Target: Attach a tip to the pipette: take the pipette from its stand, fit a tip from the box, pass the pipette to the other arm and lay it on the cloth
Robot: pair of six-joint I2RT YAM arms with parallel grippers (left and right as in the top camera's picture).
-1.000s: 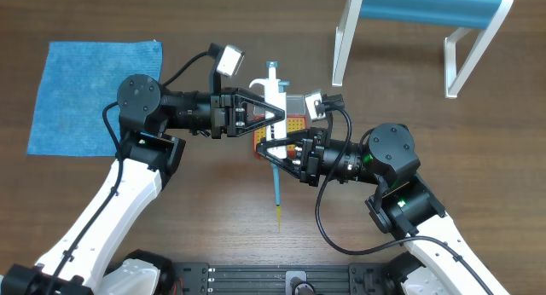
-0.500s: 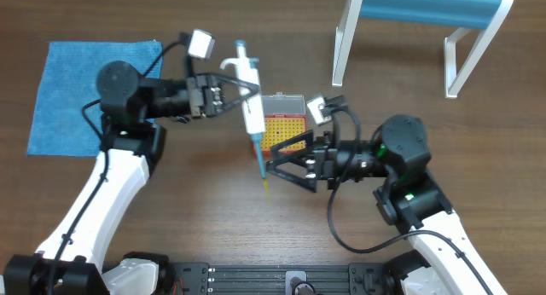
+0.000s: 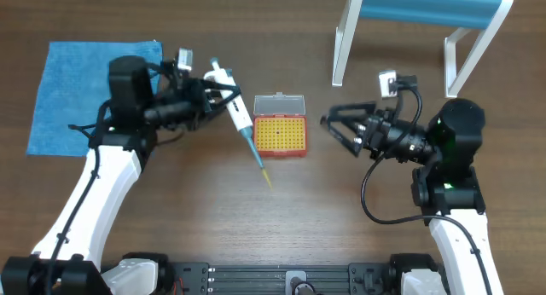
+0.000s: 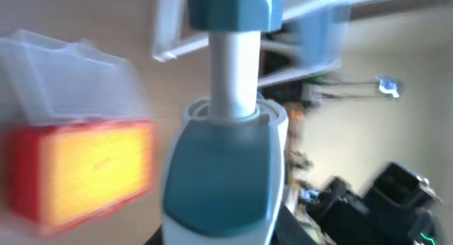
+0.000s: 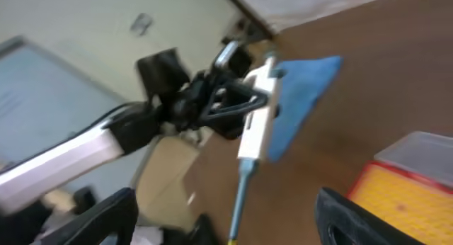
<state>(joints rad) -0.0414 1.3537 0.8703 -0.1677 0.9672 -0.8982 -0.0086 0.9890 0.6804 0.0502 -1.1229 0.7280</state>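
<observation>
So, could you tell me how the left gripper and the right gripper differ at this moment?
The left gripper is shut on the pipette, while the right gripper is open and holds nothing. The left gripper is on the blue cloth side of the tip box; the right gripper is on the box's opposite side. Both point inward toward the box.

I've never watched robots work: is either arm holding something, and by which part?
The left gripper holds the pipette by its white upper body; the right gripper is open and empty.
</observation>
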